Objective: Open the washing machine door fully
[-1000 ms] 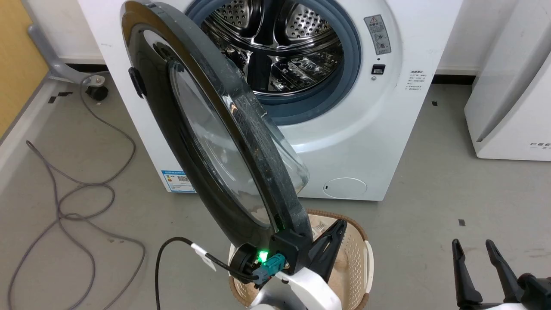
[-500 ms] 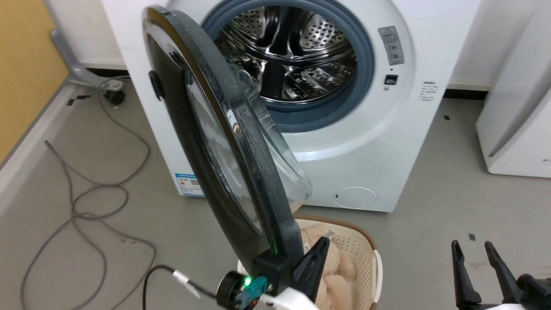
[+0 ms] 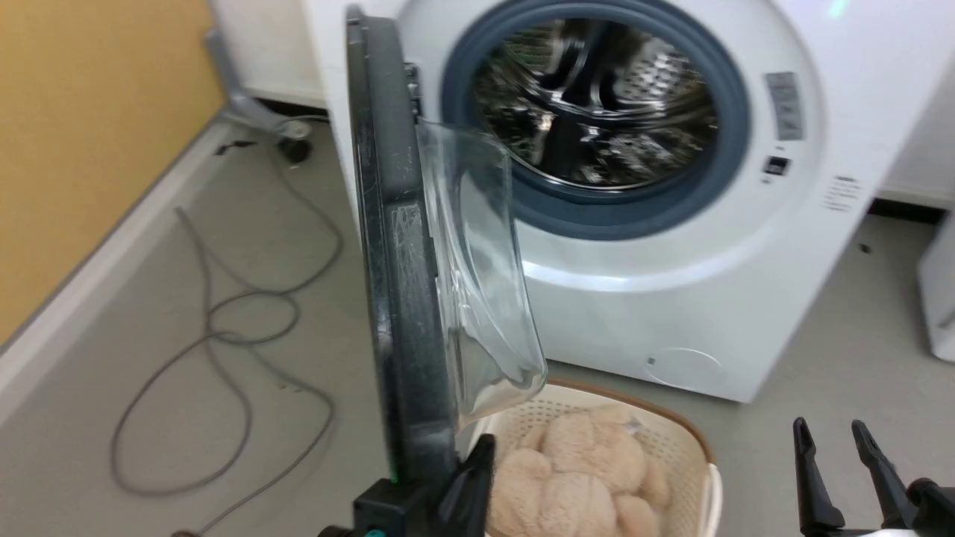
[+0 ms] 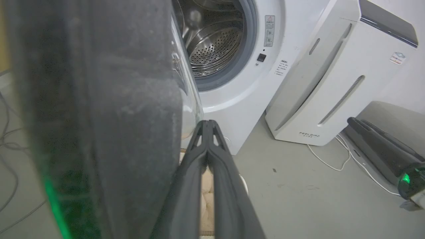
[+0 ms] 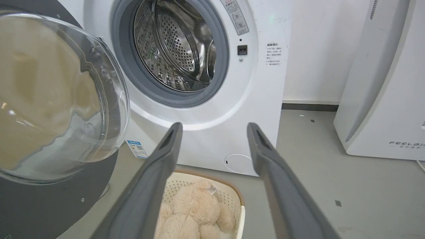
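The washing machine door (image 3: 395, 261) stands swung out, edge-on in the head view, its clear glass bowl (image 3: 481, 291) bulging toward the white washing machine (image 3: 634, 298). My left gripper (image 3: 483, 447) is shut, its joined fingers lying against the inner side of the door's lower rim. In the left wrist view the shut fingers (image 4: 207, 132) run beside the dark door rim (image 4: 99, 116). My right gripper (image 3: 830, 429) hangs open at the lower right, apart from the door. The right wrist view shows its spread fingers (image 5: 166, 156) before the glass bowl (image 5: 59, 99) and the drum opening (image 5: 172, 49).
A cream basket (image 3: 694, 455) with a beige plush toy (image 3: 574, 477) sits on the floor right under the door's free edge. Grey cables (image 3: 224, 335) loop on the floor at left by a yellow wall. A white FEELBIRD appliance (image 4: 332, 83) stands right of the machine.
The head camera has turned left, shifting the machine rightward in the picture. The door has swung wider, from showing its black outer face to standing edge-on, with my left gripper following its rim.
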Controlling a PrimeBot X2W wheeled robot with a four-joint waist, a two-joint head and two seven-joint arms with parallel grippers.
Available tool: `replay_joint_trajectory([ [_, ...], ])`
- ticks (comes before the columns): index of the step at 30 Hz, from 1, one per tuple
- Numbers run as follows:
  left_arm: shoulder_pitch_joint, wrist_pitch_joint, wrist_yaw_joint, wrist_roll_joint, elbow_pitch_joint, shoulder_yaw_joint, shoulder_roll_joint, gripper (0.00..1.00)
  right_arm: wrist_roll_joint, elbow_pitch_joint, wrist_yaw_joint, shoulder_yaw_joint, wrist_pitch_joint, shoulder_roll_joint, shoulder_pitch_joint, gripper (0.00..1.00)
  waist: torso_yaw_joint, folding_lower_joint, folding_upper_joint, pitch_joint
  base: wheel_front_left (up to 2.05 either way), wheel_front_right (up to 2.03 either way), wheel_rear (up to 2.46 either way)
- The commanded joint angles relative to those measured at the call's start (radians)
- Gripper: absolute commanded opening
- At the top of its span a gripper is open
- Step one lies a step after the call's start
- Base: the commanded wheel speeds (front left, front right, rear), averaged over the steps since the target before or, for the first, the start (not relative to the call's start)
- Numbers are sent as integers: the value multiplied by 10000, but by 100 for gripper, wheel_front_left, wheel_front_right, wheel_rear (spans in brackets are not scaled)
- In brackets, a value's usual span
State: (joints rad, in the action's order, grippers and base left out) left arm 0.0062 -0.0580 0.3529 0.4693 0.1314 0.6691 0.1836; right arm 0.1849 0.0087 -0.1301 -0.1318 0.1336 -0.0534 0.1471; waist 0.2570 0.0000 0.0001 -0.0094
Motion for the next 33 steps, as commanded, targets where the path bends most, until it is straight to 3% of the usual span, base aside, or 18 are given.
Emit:
replay_joint_trajectory([
  [1, 190, -17, 165, -27, 172, -127, 129, 0, -58, -62, -6, -32, 3, 32, 83, 100, 518, 0, -1, -36, 0, 0, 0],
  [9, 701, -107, 743, -101, 751, -582, 513, 0, -127, -198, -6, -182, 46, 32, 72, 100, 1682, 0, -1, 18, 0, 0, 0],
  [16, 606, -316, 945, -88, 552, -1255, 940, 0, -132, -266, -6, -220, 50, 32, 17, 100, 2146, 0, -1, 114, 0, 0, 0],
  [26, -404, -875, 788, 187, -557, -2562, 1534, 0, -289, -401, -6, -82, -4, 32, -87, 100, 2016, 0, -1, 347, 0, 0, 0],
  [33, -1342, -1471, 406, 753, -2086, -3858, 2065, 0, -519, -708, -6, -64, -217, 32, -215, 100, 1549, 0, -1, 761, 0, 0, 0],
])
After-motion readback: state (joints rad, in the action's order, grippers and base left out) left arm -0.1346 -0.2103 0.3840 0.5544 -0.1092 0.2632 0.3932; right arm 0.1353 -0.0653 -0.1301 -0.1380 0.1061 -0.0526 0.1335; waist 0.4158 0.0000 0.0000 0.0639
